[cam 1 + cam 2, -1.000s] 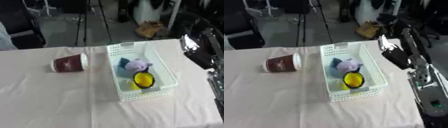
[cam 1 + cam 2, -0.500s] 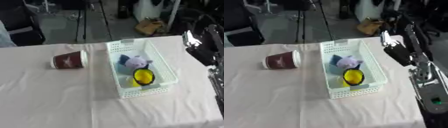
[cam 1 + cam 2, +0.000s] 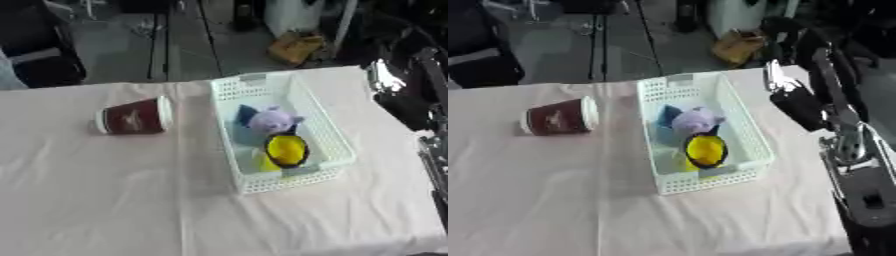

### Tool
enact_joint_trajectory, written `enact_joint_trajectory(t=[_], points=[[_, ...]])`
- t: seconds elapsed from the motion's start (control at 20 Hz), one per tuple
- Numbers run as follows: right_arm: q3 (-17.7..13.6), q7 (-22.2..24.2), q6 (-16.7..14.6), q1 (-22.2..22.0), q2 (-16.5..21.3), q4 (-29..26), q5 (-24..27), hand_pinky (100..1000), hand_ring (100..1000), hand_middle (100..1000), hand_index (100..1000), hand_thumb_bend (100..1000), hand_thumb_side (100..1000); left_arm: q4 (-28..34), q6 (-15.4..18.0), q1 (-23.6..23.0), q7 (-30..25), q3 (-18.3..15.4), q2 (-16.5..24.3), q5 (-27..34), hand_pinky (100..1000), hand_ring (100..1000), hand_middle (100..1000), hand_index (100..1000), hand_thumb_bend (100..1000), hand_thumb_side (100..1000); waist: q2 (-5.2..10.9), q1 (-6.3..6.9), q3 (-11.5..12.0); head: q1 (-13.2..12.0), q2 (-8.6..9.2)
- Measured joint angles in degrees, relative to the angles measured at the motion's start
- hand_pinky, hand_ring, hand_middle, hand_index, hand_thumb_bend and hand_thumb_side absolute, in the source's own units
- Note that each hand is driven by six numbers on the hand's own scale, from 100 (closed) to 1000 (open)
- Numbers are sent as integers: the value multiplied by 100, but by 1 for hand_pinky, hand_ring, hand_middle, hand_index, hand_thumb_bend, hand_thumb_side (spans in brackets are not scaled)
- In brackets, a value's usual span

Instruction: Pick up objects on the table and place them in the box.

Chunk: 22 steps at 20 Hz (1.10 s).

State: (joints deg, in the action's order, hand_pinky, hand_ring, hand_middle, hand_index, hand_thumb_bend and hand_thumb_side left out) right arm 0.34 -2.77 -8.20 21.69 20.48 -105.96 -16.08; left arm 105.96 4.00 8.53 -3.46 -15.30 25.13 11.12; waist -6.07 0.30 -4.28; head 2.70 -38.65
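I'm looking down over the table [image 3: 105, 200], and nearest me the cloth is bare. To the right in the right eye view my right arm is running up the edge, and the right hand [image 3: 785, 92] is hanging just past the basket's far right rim, above the table. It is too dark and blurred for me to tell how its fingers are set, and I'm seeing nothing in it. My left hand is showing in neither view.

Just left of that hand the white basket [image 3: 337, 150] is sitting with things already inside: a yellow piece [image 3: 285, 150] toward the near end, a pale purple soft toy [image 3: 269, 120] beyond it, and something dark blue [image 3: 246, 114] beside the toy.

Well to the left of the hand, across the basket, a dark red paper cup [image 3: 133, 116] is lying on its side, its white rim turned toward the basket. It is the only loose thing I'm seeing on the table.

So I'm judging the step in hand is going for the cup. That calls for carrying a hand over the basket, or bringing the left one in, and closing round the cup's body.
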Motion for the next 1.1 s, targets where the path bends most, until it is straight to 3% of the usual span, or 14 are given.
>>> enact_joint_trajectory(t=[1.1], points=[[-63, -28, 19, 0, -1, -31, -25, 572, 652, 786, 892, 100, 530, 77, -52, 2, 115, -1, -100, -80, 478, 771, 714, 923, 268, 967, -45, -38, 25, -24, 28]])
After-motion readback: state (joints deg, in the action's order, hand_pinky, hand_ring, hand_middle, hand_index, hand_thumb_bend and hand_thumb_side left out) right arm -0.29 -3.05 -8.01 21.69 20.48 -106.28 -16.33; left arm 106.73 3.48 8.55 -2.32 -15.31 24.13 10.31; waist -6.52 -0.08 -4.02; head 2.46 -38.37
